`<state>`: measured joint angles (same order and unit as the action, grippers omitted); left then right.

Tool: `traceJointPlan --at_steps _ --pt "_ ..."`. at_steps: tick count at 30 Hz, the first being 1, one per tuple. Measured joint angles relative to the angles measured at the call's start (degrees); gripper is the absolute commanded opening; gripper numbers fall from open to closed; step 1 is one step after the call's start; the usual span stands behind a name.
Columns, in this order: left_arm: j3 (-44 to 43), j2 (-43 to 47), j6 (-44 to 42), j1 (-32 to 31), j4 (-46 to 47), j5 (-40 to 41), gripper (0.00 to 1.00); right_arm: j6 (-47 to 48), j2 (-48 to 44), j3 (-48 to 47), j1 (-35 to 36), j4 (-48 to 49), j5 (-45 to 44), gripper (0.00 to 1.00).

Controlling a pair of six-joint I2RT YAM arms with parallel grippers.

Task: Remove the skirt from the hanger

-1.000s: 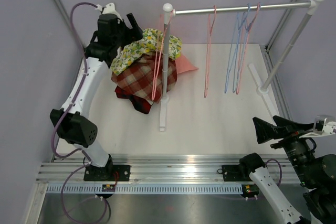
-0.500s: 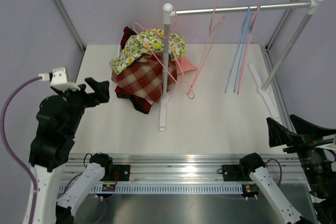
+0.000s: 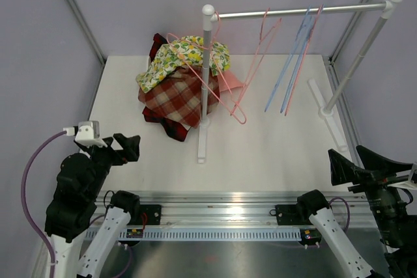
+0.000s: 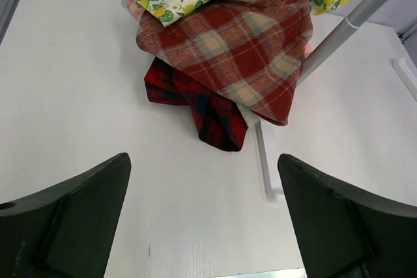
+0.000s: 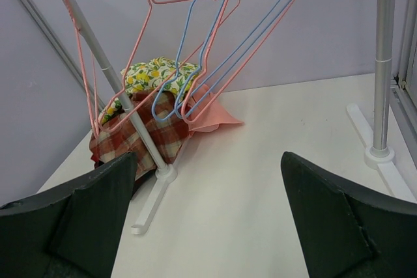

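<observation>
Hovering at the near corners, left gripper [image 3: 128, 146] and right gripper [image 3: 344, 152] gape empty.

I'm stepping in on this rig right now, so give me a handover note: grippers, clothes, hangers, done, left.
Left gripper: open, empty.
Right gripper: open, empty.
Pile of clothes lies on the table by the rack's left post; one pink hanger hangs beside it.
Blue hangers on the rail are bare.
Done: no hanger visibly carries a skirt.
Left: confirm that pink hanger is free of cloth.
</observation>
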<state>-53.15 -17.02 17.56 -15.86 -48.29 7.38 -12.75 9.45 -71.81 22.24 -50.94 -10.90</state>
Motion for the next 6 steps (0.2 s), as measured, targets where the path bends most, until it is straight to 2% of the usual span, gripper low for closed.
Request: traceJointPlan --at_steps 6 --pt "1.1 2.6 0.0 0.0 1.2 -1.0 0.99 0.0 0.0 -0.2 0.0 0.2 2.4 1.0"
